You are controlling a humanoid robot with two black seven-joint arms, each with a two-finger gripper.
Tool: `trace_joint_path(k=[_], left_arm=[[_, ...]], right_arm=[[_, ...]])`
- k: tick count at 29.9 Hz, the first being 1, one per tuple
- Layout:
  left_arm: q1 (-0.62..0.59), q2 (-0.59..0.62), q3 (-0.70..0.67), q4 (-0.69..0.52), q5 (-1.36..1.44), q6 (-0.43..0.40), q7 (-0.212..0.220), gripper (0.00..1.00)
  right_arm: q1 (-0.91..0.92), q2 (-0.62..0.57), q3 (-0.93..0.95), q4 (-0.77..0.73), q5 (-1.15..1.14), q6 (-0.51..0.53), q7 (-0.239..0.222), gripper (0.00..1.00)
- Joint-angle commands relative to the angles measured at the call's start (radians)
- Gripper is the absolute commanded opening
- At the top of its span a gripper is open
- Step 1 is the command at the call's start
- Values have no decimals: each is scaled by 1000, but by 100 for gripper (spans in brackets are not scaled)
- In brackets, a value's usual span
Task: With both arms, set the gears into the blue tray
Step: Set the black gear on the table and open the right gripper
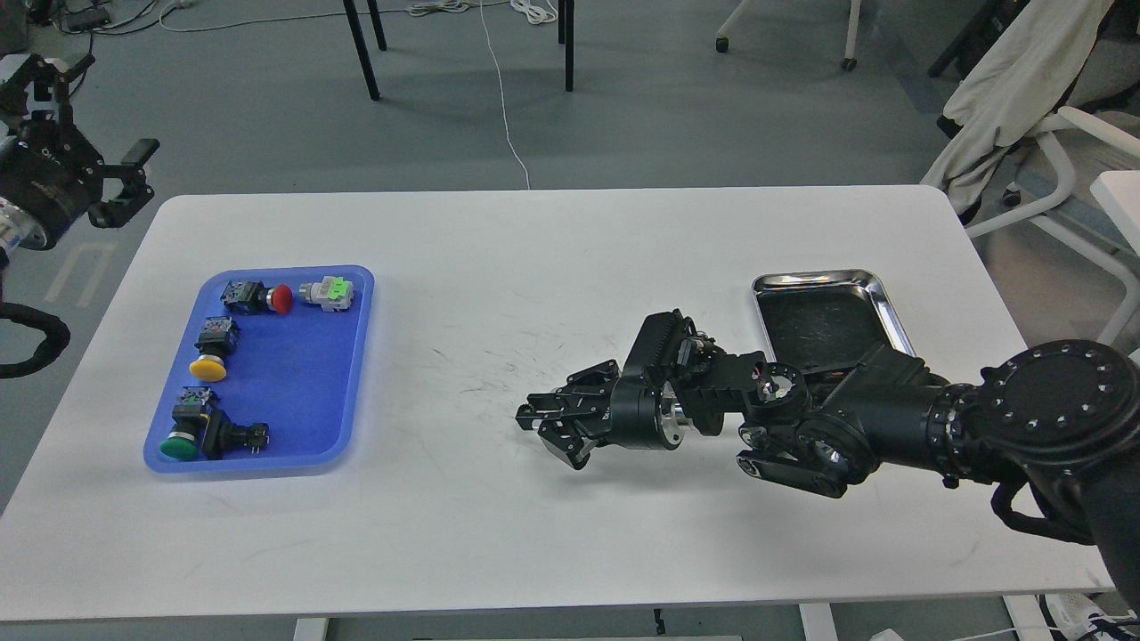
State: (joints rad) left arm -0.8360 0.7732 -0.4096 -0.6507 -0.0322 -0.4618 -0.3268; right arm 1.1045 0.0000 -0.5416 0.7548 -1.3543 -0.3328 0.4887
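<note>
**Surfaces as we see them**

Our table (552, 267) has a smooth, matt white top, scuffed with faint dark marks near its middle. The blue tray (347, 356) looks like smooth plastic with a soft sheen. The steel tray (882, 298) has a mirror-bright metal rim and a dull black lining. Our right arm (891, 409) is matt black with shiny silver joint rings.

Blue tray (352, 356) left on table (552, 267), push-buttons (214, 343) inside; steel tray (877, 298) right.
</note>
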Motion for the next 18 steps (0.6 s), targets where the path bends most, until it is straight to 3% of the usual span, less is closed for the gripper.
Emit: trace_joint_path(k=[1,9,14,18], left_arm=[[0,0,0,0,0,0,0,99],[0,6,0,-1,0,0,0,99],[0,8,2,-1,0,0,2,99],[2,11,3,-9,1,-9,-9,99]], right_arm=[[0,0,0,-3,3,1,0,56],[5,0,18,-32,17,0,0,68],[23,0,123,-78,50,8,0,75],[64,0,184,-106,125,8,0,76]])
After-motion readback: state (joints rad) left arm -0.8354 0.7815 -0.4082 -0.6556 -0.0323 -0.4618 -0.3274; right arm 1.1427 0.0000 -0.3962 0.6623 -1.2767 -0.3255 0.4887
